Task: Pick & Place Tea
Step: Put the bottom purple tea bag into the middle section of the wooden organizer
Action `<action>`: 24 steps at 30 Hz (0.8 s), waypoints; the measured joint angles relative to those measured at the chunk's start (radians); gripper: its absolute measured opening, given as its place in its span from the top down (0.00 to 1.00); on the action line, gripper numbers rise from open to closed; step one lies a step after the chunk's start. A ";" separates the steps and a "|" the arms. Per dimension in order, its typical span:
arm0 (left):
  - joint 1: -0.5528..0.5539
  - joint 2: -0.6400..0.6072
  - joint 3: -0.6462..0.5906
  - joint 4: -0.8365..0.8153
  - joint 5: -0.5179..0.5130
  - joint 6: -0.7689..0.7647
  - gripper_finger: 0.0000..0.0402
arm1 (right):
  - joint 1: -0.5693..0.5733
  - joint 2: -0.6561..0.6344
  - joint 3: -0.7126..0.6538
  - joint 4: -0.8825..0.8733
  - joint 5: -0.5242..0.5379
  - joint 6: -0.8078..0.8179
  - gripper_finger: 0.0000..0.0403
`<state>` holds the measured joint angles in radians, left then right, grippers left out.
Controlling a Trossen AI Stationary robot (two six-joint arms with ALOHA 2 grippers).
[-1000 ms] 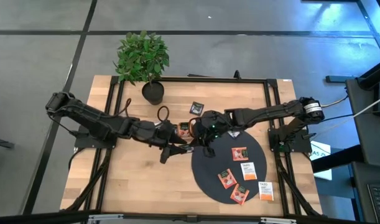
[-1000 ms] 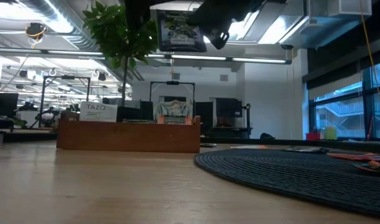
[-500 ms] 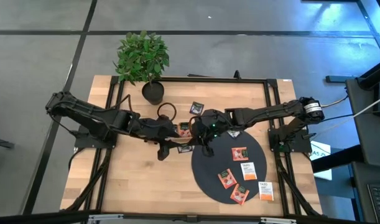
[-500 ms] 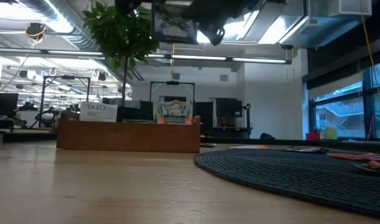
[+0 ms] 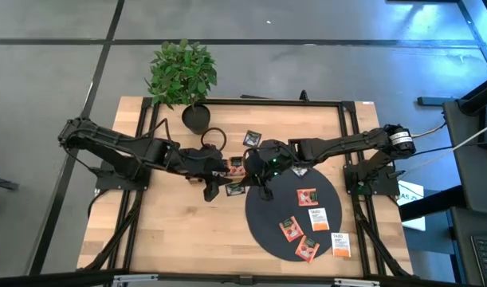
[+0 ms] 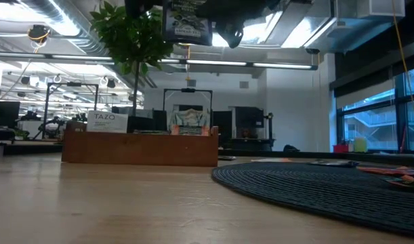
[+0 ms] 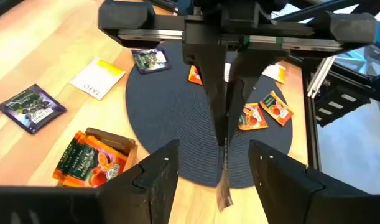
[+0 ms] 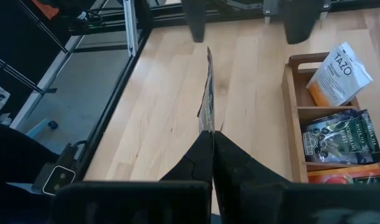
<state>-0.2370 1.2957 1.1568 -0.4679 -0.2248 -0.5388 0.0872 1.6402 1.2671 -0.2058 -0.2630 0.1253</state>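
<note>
Right gripper (image 8: 209, 132) is pinching 1 tea sachet (image 8: 206, 93) edge-on, held in the air at frame centre of the high view, beside the tray (image 8: 293, 112). Left gripper (image 7: 211, 168) is spread, facing it. We'd say handover: we should centre the sachet between the left fingers before closing. Only the low view shows the sachet's printed face (image 6: 187, 18); the high and left wrist views show the mat (image 5: 303, 215) stock.

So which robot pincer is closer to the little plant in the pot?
The left pincer. It hangs open near the middle of the table, not far from the potted plant. The right pincer, shut on a tea sachet, is farther away, by the black mat.
</note>
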 joint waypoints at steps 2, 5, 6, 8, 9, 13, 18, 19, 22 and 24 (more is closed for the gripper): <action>-0.004 0.000 0.000 0.000 0.001 0.000 0.53 | -0.001 0.000 0.000 0.000 0.000 -0.002 0.99; -0.004 0.000 0.000 0.000 0.002 0.002 0.53 | -0.007 0.000 0.000 0.005 0.000 -0.003 0.99; -0.004 0.000 0.000 0.000 0.002 0.002 0.53 | -0.007 0.000 0.000 0.011 0.001 -0.003 0.99; -0.004 0.000 0.000 0.000 0.002 0.002 0.53 | -0.007 0.000 0.000 0.029 0.003 -0.007 0.99; -0.004 0.000 0.000 0.000 0.002 0.002 0.53 | -0.007 0.000 0.000 0.037 0.005 -0.013 0.99; -0.004 0.000 0.000 0.000 0.002 0.002 0.53 | -0.009 0.000 0.000 0.079 0.010 -0.031 0.99; -0.004 0.000 0.000 0.000 0.002 0.002 0.52 | -0.019 0.000 0.000 0.090 0.010 -0.026 0.99; -0.004 0.000 0.000 0.000 0.002 0.002 0.53 | -0.020 0.000 0.000 0.088 0.010 -0.025 0.99; -0.004 0.000 0.000 0.000 0.002 0.002 0.53 | -0.019 0.000 0.000 0.082 0.009 -0.025 0.99; -0.004 0.000 0.000 0.000 0.002 0.002 0.53 | -0.018 0.000 0.000 0.082 0.007 -0.025 0.99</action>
<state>-0.2413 1.2957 1.1568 -0.4679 -0.2226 -0.5365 0.0689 1.6402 1.2667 -0.1238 -0.2557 0.1008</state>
